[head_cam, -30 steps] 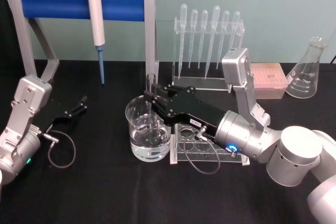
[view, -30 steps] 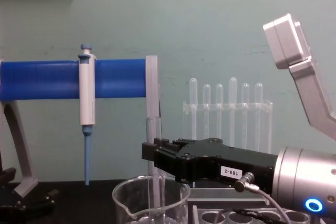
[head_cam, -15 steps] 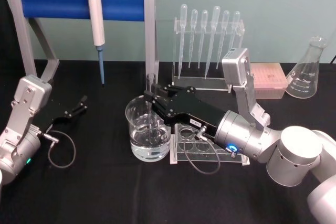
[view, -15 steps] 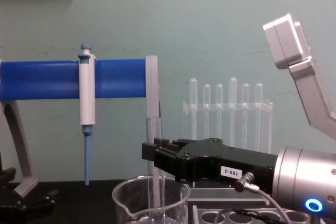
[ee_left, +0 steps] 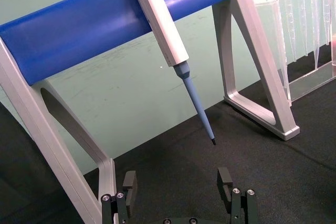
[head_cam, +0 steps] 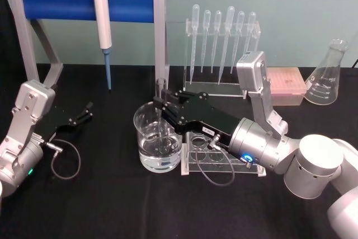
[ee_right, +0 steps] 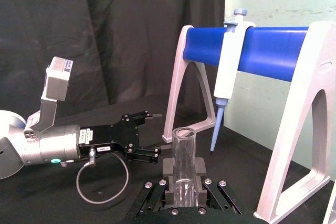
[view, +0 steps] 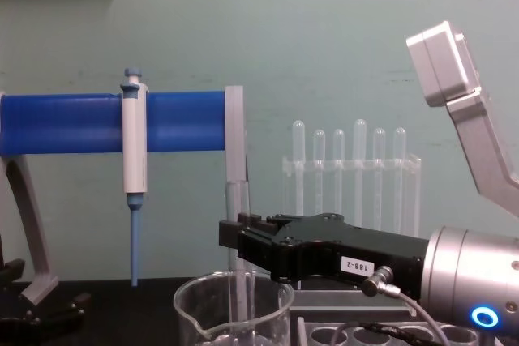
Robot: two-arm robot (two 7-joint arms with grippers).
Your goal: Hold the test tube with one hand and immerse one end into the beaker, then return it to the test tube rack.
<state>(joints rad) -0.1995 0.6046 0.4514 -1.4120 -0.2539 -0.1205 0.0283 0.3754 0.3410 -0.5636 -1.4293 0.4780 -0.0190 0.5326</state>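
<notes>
While the right gripper (head_cam: 161, 104) clamps the test tube (head_cam: 161, 117) upright with its lower end dipped in the beaker (head_cam: 158, 138), a straight vertical lift seems best. The right wrist view reveals the tube's open rim; farther left, the parked left gripper (head_cam: 86, 110) stands open.

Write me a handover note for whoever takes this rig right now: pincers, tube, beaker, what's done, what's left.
Right pincer: shut on the test tube, holding it upright over the beaker, lower end inside in the water.
Left pincer: open, empty, parked low at the table's left, below the pipettor.
Done: tube picked up and dipped.
Left: lift the tube straight out and set it back in the clear rack just right of the beaker, then release. Its slots look empty.
</notes>
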